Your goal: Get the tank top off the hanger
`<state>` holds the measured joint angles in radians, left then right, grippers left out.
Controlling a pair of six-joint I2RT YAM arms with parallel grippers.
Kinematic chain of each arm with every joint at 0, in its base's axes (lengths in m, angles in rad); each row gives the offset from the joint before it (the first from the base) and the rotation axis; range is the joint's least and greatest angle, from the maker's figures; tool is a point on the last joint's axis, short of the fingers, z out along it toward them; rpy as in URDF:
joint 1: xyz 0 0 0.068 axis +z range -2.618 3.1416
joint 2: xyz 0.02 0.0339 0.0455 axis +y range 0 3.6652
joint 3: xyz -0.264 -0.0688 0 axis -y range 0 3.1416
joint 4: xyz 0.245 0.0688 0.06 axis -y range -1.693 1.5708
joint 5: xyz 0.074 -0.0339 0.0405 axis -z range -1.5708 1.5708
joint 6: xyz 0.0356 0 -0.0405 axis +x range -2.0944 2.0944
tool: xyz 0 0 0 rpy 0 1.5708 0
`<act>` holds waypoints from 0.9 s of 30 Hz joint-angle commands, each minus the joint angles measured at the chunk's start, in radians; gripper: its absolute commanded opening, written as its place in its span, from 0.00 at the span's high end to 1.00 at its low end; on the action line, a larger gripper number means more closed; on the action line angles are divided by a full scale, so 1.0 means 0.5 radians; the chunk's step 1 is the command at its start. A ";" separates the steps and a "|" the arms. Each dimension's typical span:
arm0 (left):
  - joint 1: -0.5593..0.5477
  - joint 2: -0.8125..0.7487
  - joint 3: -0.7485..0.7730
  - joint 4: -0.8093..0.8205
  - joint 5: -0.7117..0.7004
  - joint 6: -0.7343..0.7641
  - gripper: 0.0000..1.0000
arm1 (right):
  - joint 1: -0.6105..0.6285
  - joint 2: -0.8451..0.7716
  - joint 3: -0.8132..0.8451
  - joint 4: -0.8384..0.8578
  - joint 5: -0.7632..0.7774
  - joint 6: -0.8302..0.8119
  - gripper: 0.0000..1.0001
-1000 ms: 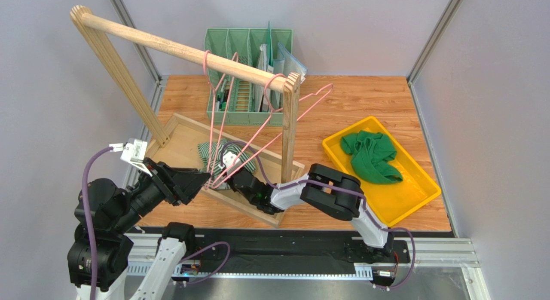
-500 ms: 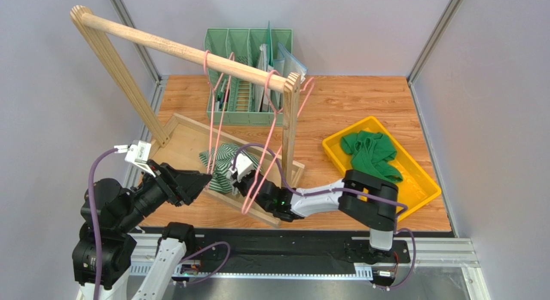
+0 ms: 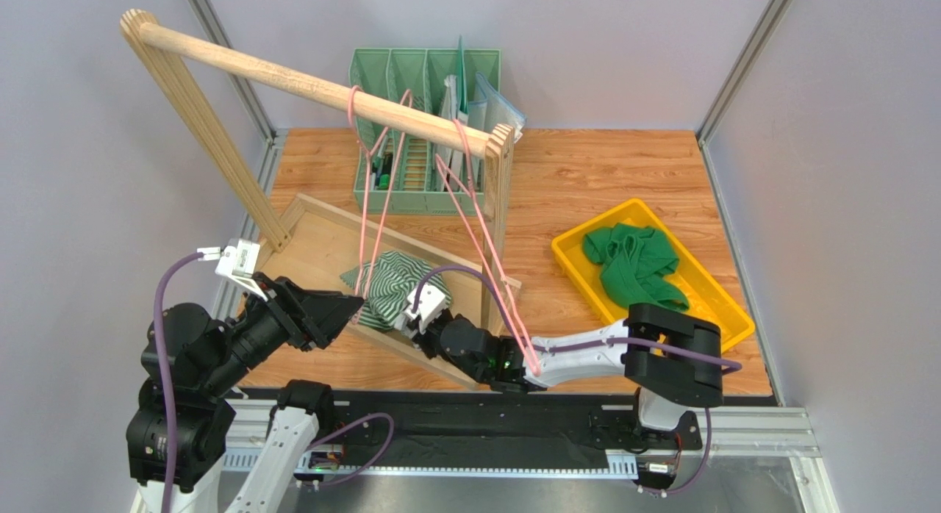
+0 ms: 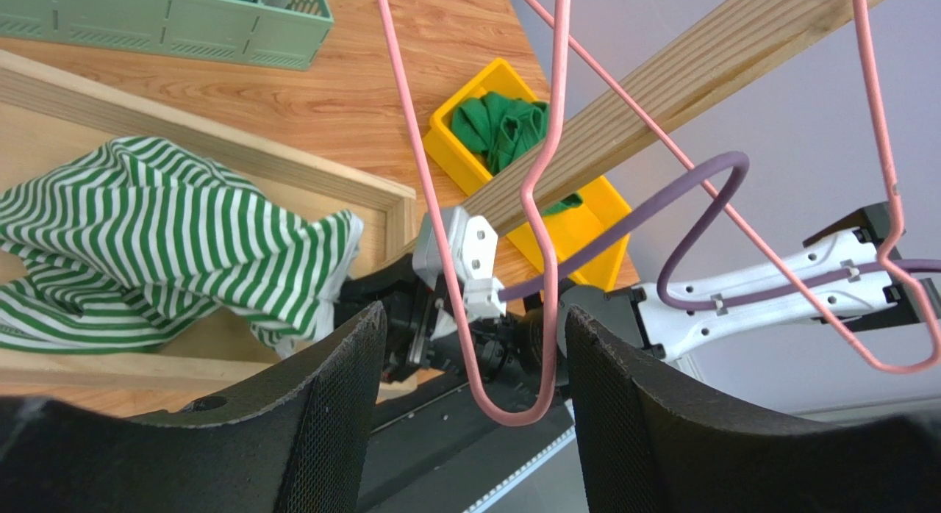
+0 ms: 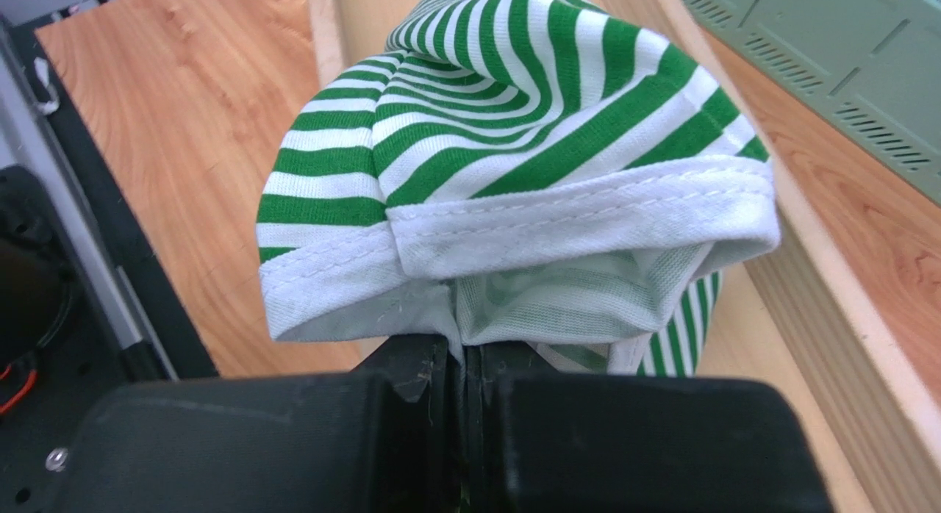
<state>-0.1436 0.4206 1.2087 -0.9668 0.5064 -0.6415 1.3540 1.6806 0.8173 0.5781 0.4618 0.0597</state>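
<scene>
A green-and-white striped tank top (image 5: 519,171) lies bunched on the wooden base of a clothes rack (image 3: 309,89). Its white-trimmed hem is pinched tight between the closed fingers of the robot's right hand (image 5: 464,370), which reaches in low from the near edge of the counter (image 3: 596,182). The left hand (image 4: 475,425) is beside the garment with its fingers spread wide. In the left wrist view, the bottom bend of a pink wire hanger (image 4: 560,72) dangles between those fingers, and whether wire and fingers touch cannot be told. To the right on the counter, a yellow bin (image 3: 707,315) holds a crumpled green garment (image 3: 635,265), well apart from both hands.
</scene>
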 commanded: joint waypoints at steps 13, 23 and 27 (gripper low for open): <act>0.002 -0.010 -0.021 0.090 -0.006 0.019 0.34 | 0.488 -0.400 -0.162 -0.367 0.107 -0.021 1.00; 0.002 -0.019 -0.098 0.148 -0.013 0.016 0.34 | 0.737 -0.673 -0.294 -0.846 0.751 0.080 1.00; 0.002 -0.016 -0.138 0.182 -0.013 0.013 0.34 | 0.909 -0.747 -0.346 -0.825 1.122 0.098 1.00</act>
<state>-0.1436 0.4175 1.1561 -0.9279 0.5030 -0.6407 1.7390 1.3693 0.6582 0.1707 0.7795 0.0788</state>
